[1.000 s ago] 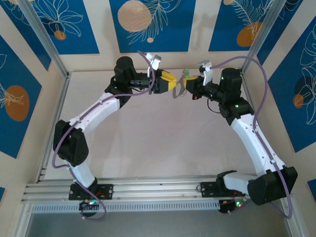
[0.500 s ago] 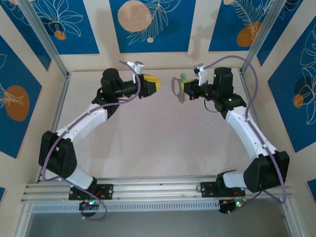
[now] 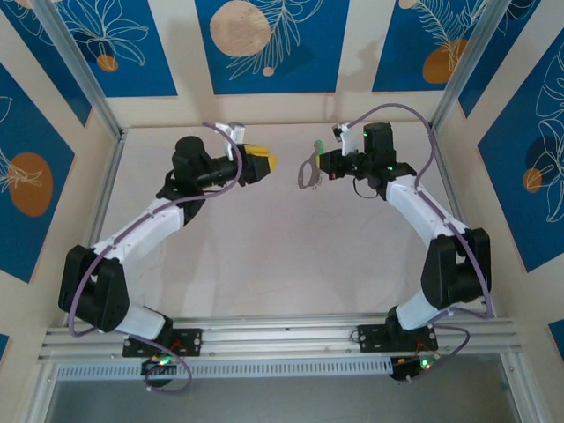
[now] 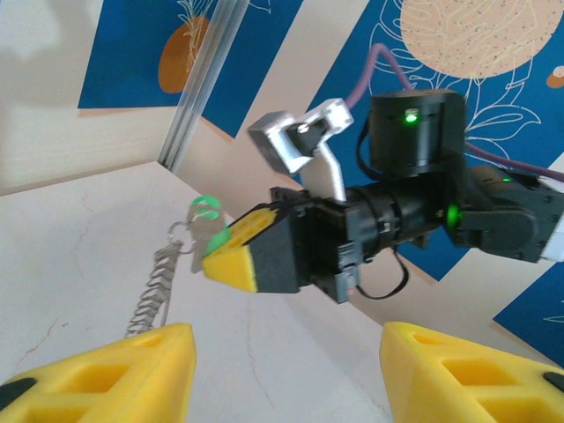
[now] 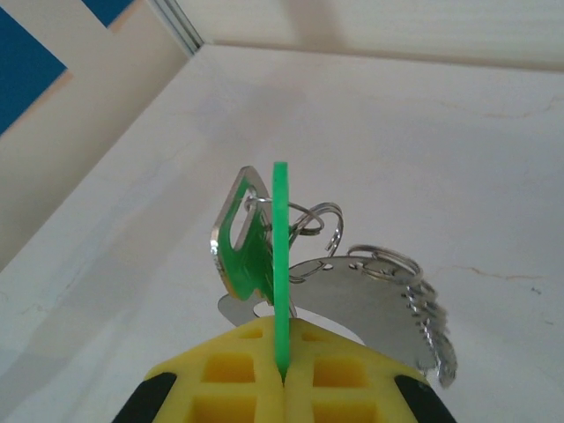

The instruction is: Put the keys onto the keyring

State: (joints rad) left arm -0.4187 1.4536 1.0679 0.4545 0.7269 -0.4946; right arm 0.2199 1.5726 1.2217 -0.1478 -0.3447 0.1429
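Silvery keys [image 5: 357, 304] hang from the right hand [image 5: 282, 357], clenched on them; left hand [image 4: 286, 352] released.

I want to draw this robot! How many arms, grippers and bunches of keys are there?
Arms: 2 (left arm, right arm)
Grippers: 2 (left gripper, right gripper)
Bunches of keys: 1
Total: 5

gap: left gripper [image 3: 271, 164] to right gripper [image 5: 284, 366], open; obstacle: keys [image 5: 379, 306] dangling at right
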